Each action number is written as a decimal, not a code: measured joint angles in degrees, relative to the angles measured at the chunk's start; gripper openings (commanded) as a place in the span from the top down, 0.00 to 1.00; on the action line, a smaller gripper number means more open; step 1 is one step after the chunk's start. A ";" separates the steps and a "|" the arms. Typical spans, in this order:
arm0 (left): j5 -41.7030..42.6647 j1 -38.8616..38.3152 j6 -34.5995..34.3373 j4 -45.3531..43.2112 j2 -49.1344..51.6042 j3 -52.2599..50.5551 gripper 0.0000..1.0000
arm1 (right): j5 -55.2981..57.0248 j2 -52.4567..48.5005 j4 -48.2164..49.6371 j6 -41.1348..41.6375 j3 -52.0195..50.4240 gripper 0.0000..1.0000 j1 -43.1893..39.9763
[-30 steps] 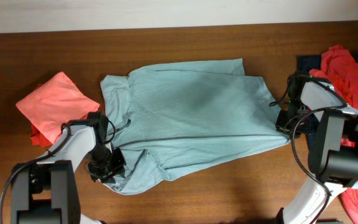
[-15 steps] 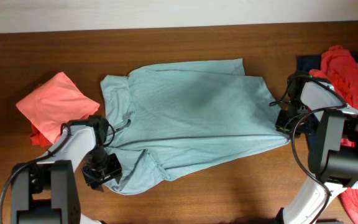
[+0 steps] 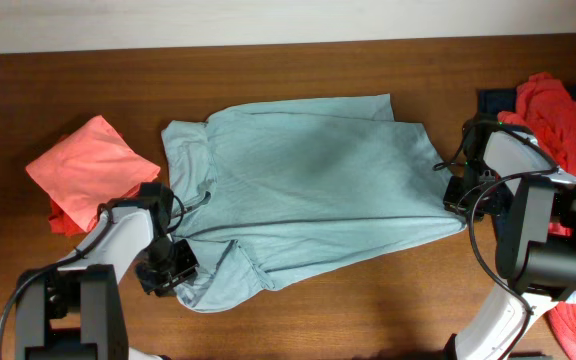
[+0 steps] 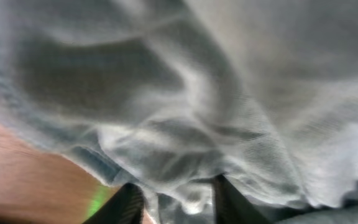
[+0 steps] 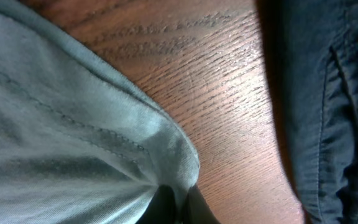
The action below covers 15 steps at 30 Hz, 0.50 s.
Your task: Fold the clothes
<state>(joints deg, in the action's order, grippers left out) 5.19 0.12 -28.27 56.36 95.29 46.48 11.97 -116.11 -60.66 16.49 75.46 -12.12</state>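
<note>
The pale grey-blue shirt (image 3: pixel 308 180) lies spread across the middle of the table. My left gripper (image 3: pixel 173 268) is at its lower left corner. In the left wrist view its fingers (image 4: pixel 176 205) stand apart with a bunched fold of the shirt (image 4: pixel 197 93) between them. My right gripper (image 3: pixel 455 195) is at the shirt's right edge. In the right wrist view it (image 5: pixel 180 208) is shut on the hemmed edge of the shirt (image 5: pixel 61 124), low over the wood.
A coral-red garment (image 3: pixel 88 165) lies at the left. An orange-red garment (image 3: pixel 563 120) and a dark navy one (image 3: pixel 496 100) lie at the right edge, the navy one (image 5: pixel 328 93) close beside my right gripper. Bare wooden table (image 3: pixel 298 70) runs behind the shirt.
My left gripper slid a little down and left at the shirt's corner, then came back a little. The right arm and the shirt have hardly moved.
</note>
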 measured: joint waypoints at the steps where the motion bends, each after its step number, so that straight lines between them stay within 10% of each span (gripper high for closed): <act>1: 0.55 0.00 -0.28 -0.07 -0.07 -0.42 0.98 | 0.00 0.00 0.02 -0.02 0.00 0.96 0.00; 15: -2.97 -0.02 1.64 10.27 -2.60 10.73 1.00 | -4.76 2.01 -1.77 -1.31 0.02 0.96 0.00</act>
<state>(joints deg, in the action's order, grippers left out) 2.22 0.10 -26.63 66.63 92.68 57.21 7.20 -114.10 -62.43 15.18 75.48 -12.12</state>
